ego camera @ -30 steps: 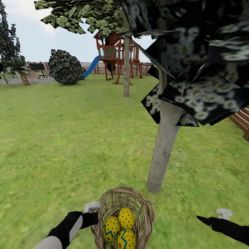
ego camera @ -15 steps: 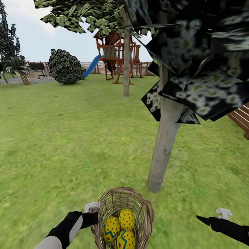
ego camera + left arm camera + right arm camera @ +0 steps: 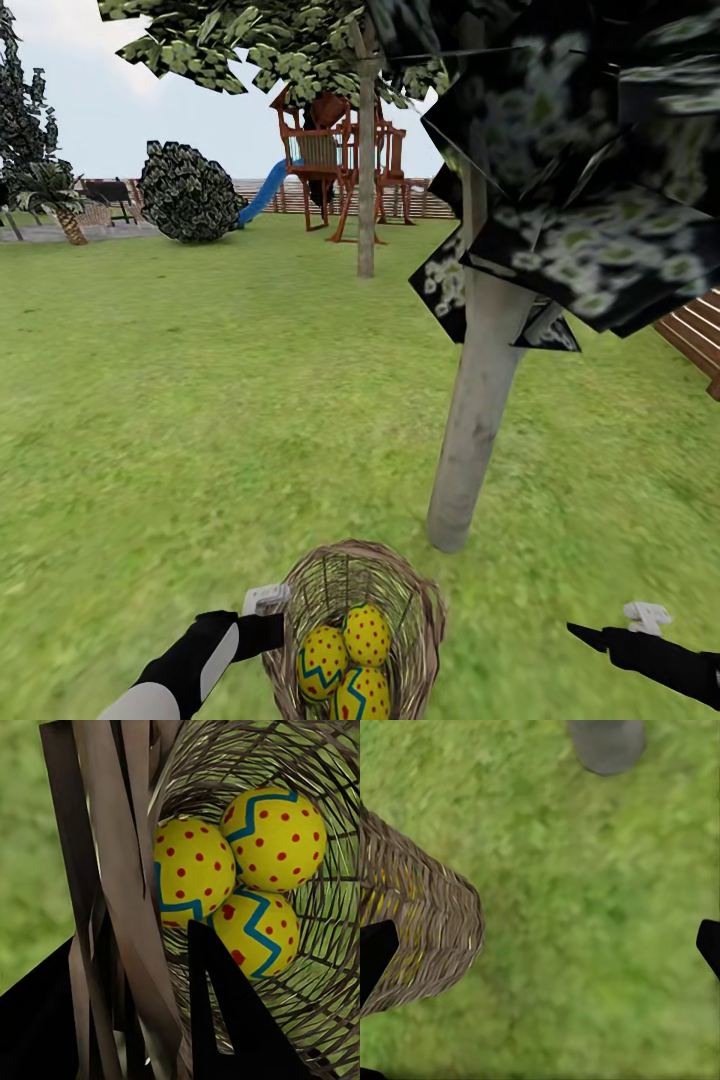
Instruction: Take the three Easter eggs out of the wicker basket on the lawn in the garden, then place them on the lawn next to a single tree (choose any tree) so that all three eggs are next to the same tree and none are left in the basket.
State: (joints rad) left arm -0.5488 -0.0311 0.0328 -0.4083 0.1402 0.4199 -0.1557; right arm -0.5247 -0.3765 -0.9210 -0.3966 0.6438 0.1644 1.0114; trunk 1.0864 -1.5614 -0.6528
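Note:
Three yellow Easter eggs with red dots and blue zigzags lie together inside the brown wicker basket, which is at the bottom of the head view. My left gripper is shut on the basket's left rim. In the left wrist view the eggs sit close behind the woven wall, which runs between my dark fingers. My right gripper is open over the lawn, to the right of the basket. The tree's pale trunk rises just beyond the basket, and its base also shows in the right wrist view.
Dark leaf clusters hang low over the trunk at the upper right. A second slim tree, a round dark bush and a wooden play set with a blue slide stand far back. A slat fence runs across the far background.
The whole picture has shifted very slightly, so the camera moved a little. Both arms, the basket and the eggs keep their places.

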